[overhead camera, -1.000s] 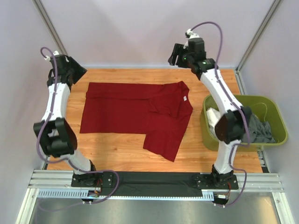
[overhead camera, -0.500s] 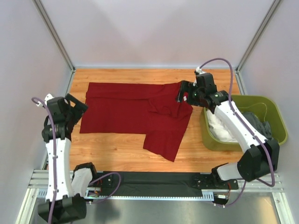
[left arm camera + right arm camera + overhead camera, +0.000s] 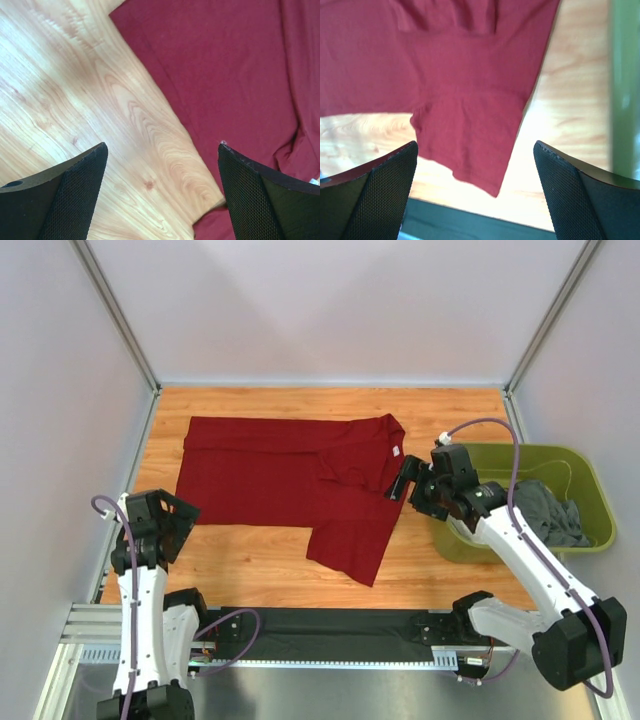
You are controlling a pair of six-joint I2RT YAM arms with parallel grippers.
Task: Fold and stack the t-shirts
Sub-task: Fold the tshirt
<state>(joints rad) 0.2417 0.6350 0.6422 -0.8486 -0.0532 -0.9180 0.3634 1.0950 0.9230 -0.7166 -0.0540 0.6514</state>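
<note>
The red shirt [image 3: 290, 485] lies flat across the middle of the surface [image 3: 260, 560], with its hem to the left and its collar and white neck label [image 3: 397, 452] to the right. One sleeve [image 3: 345, 555] pokes out toward the near edge. The cloth by the collar looks doubled over, so we judge the fold as only partly made. The grey shirt [image 3: 545, 510] waits in the tub [image 3: 590, 530] at the right.

The left gripper [image 3: 161, 147] is spread wide and holds nothing, hanging over bare wood just beside the shirt's near-left edge. The right gripper [image 3: 475, 144] is also wide and empty, above the collar end with the sleeve in its view.

- **Missed grasp on the left:** if the left gripper drops where it is now, it may close on wood rather than cloth.
- **Only one layer caught on the right:** closing on the doubled cloth could catch just the top layer and pull that fold open.
- **Uneven lifting:** if one side rises or travels ahead of the other, we expect a skewed crease and bunched cloth.
- **Loose sleeve:** if the sleeve is not tucked in first, it could trail out of the finished fold.
- **The tub:** the right arm reaches past the tub's near-left corner, so a sweep could nudge the tub or snag what lies in it.
</note>
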